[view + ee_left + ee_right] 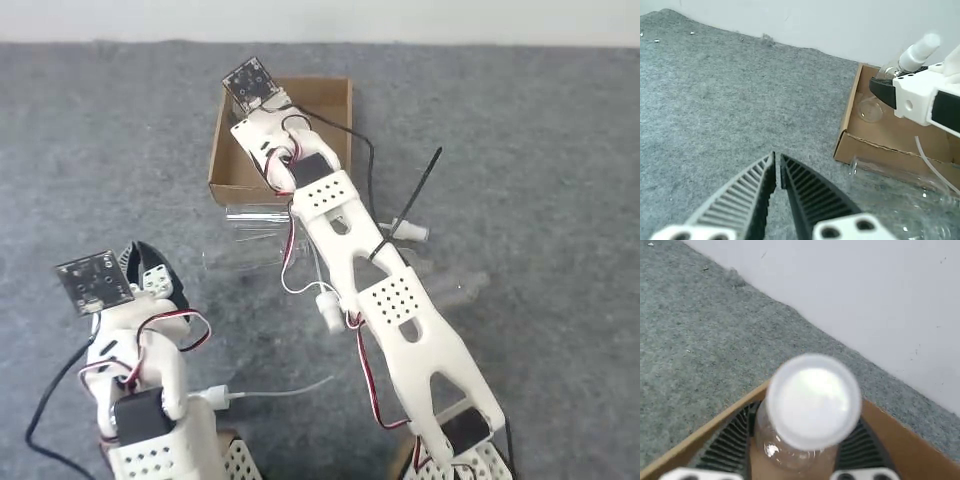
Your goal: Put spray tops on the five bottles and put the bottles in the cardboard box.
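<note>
Holding a clear capped bottle [812,400] just below its white spray top, the right hand [802,437] is clamped on it, with a ribbed finger on each side. It hangs over the cardboard box [232,175] at the far middle of the grey felt surface [540,150]. That seems to explain the right arm's long reach: this bottle looks ready to be lowered inside. A round clear shape, perhaps another boxed bottle [870,109], shows in the box, though it is hard to be sure. The left hand [777,160] sits at the near left, its two fingers together with only a hairline gap and nothing between them, probably waiting out of the way. Just on the near side of the box, the far uncapped bottle [255,215] and the near uncapped bottle [240,262] lie on their sides. Three loose tops lie apart from them: the right spray top [410,230], the middle spray top [328,308] and the near spray top [215,396] with its long tube, so much capping appears left to do.
</note>
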Motion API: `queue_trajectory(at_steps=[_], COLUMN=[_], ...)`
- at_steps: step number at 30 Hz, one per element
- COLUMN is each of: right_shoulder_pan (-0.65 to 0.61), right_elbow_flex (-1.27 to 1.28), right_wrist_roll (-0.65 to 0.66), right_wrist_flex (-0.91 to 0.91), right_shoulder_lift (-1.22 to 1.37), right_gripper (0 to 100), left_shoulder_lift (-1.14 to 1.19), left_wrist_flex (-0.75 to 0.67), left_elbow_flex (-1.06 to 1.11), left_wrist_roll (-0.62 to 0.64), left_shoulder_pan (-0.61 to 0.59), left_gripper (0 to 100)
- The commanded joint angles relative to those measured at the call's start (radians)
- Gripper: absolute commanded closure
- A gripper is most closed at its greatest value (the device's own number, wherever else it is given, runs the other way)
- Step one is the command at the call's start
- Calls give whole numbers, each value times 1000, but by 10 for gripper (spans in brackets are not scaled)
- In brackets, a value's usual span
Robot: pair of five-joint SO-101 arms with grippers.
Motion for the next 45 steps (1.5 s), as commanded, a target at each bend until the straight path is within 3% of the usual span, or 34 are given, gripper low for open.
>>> queue_trajectory(at_steps=[1,4,13,25,45], right_shoulder_pan=[5,2,-2,-36,-30], right_elbow_flex=[-29,-25,-29,-28,-32], right_wrist_roll=[20,20,12,14,14], right_wrist_flex=[33,27,1,-188,-117], right_shoulder_lift=[-122,-124,-93,21,21], right_gripper=[975,965,782,778,778], left_shoulder_lift=[-17,-17,-17,-17,-17], left_wrist_flex=[-29,-29,-29,-29,-28], left_elbow_flex=[-10,-10,-10,-10,-10], left_wrist_roll=[-3,-3,-46,-48,-48], left_shoulder_pan=[-3,-3,0,0,0], left_gripper=[985,985,985,985,985])
